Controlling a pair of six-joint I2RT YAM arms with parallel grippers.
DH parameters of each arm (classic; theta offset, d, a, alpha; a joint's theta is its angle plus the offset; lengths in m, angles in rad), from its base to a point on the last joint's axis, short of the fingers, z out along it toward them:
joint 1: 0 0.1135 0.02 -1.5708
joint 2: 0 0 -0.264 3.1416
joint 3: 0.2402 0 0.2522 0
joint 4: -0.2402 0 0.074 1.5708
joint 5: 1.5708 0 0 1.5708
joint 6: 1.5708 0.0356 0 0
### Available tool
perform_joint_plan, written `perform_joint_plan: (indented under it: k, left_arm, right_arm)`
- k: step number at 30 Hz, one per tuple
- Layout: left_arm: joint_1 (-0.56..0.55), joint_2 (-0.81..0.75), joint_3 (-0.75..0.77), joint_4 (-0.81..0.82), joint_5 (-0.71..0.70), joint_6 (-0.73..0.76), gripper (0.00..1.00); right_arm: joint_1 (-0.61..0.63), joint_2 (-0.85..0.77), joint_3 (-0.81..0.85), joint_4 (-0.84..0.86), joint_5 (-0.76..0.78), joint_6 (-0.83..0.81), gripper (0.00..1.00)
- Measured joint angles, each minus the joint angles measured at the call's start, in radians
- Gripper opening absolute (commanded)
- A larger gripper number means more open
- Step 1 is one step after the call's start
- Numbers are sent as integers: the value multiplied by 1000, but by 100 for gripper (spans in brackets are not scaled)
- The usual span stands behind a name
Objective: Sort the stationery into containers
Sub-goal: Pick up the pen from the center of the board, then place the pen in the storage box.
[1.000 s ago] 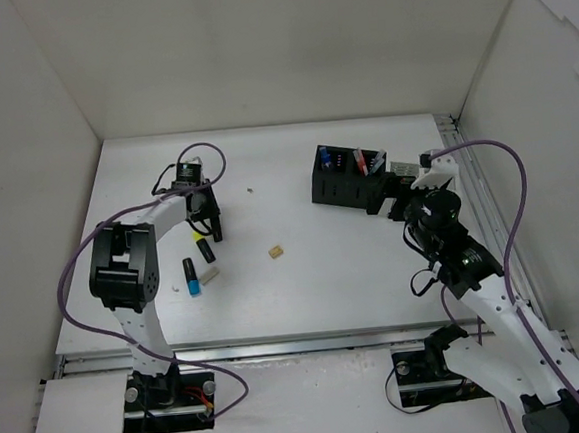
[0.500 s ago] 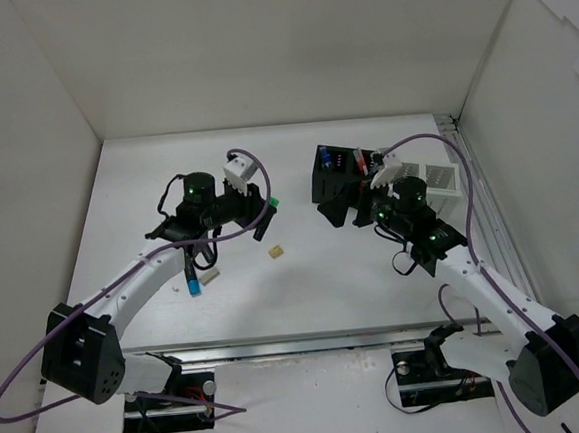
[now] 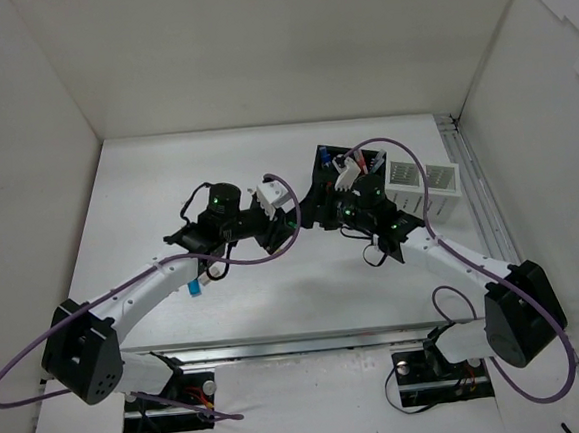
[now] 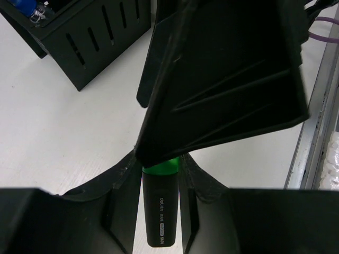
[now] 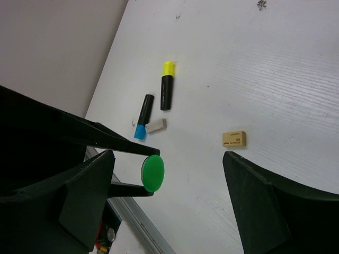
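Observation:
My left gripper (image 3: 282,221) is shut on a black highlighter with a green cap (image 4: 160,206), held above the table's middle. Its round green end (image 5: 153,173) faces the right wrist camera. My right gripper (image 3: 316,210) is open and empty, and its fingers (image 5: 87,193) stand wide on either side of that green end. One right finger (image 4: 228,79) covers the cap's tip in the left wrist view. The black organizer (image 3: 338,175) stands just behind, and also shows in the left wrist view (image 4: 90,37). The white slatted organizer (image 3: 422,182) stands to its right.
On the table to the left lie a yellow-capped highlighter (image 5: 167,87), a blue-capped highlighter (image 5: 142,116) (image 3: 191,282), a pale eraser (image 5: 156,126) and a beige eraser (image 5: 233,139). White walls enclose the table. A metal rail (image 3: 467,177) runs along the right edge.
My left gripper carried the green highlighter right, toward the middle. My right gripper swung left from beside the white organizer to face it in front of the black organizer.

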Motion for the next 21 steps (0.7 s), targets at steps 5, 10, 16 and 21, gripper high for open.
perform_joint_plan:
  k: [5, 10, 16, 21]
  left_arm:
    - [-19, 23, 22, -9, -30, 16, 0]
    - [-23, 25, 24, -9, -57, 26, 0]
    - [-26, 28, 45, -9, -75, 30, 0]
    - [-30, 31, 56, -14, -91, 31, 0]
  right_arm:
    - [8, 22, 4, 13, 6, 43, 48]
    - [13, 22, 5, 24, 11, 70, 37]
    - [14, 22, 5, 26, 10, 77, 31]
    - [21, 29, 16, 26, 9, 77, 5]
